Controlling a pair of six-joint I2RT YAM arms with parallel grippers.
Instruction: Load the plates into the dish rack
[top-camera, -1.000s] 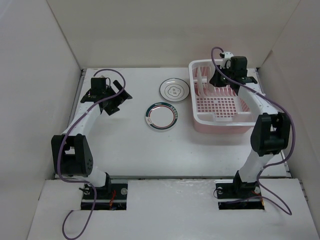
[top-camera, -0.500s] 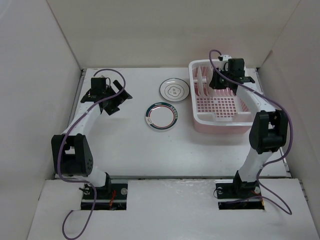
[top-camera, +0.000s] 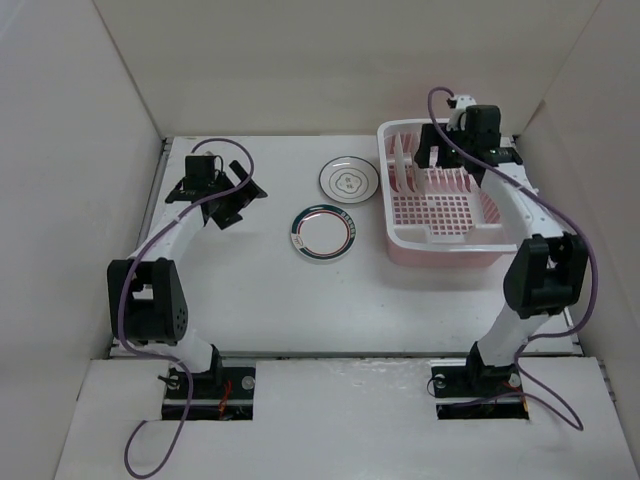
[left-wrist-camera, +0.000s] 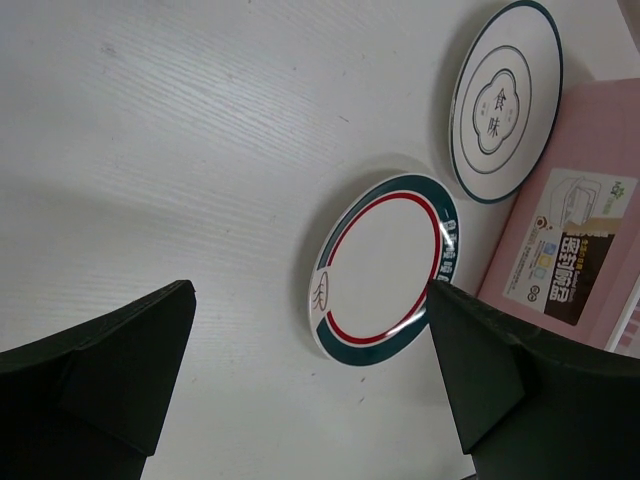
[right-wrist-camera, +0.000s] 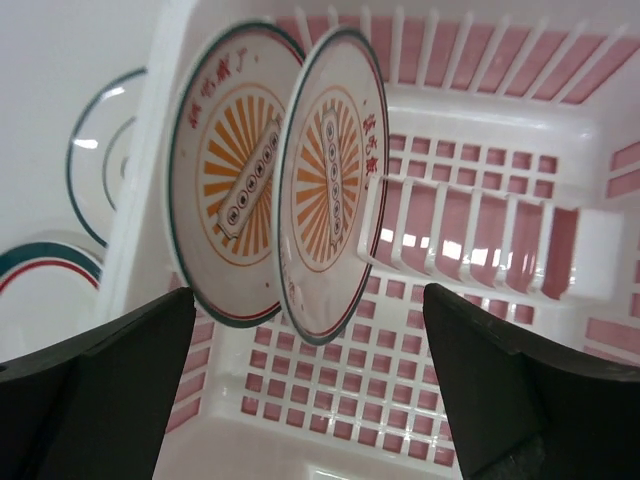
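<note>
Since a second ago, the right gripper (right-wrist-camera: 308, 296) has opened wide and risen a little over the far part of the dish rack (top-camera: 440, 241), while the right arm's elbow has swung a little nearer and to the right. The left arm's elbow has shifted slightly and the left gripper (left-wrist-camera: 310, 290) is almost where it was, above the far left part of the table (top-camera: 250, 285). Nothing else has moved. Both claws are spread wide with nothing between the fingers. Two sunburst plates stand on edge side by side at the left end of the pale pink, white-rimmed rack. The left sunburst plate (right-wrist-camera: 235, 180) and the right sunburst plate (right-wrist-camera: 330, 170) both face the right wrist camera, showing orange rays and a thin dark rim. To their right runs a row of upright prongs (right-wrist-camera: 470, 235) above the gridded bottom. The other two plates lie flat on the table left of the rack. The flower plate (top-camera: 348, 180) is farther back, just beside the rack's left wall. The green-banded plate (top-camera: 321, 232), with a red ring inside its band, lies nearer and a little further left. A printed label (left-wrist-camera: 575, 250) shows on the rack's outer left wall.
</note>
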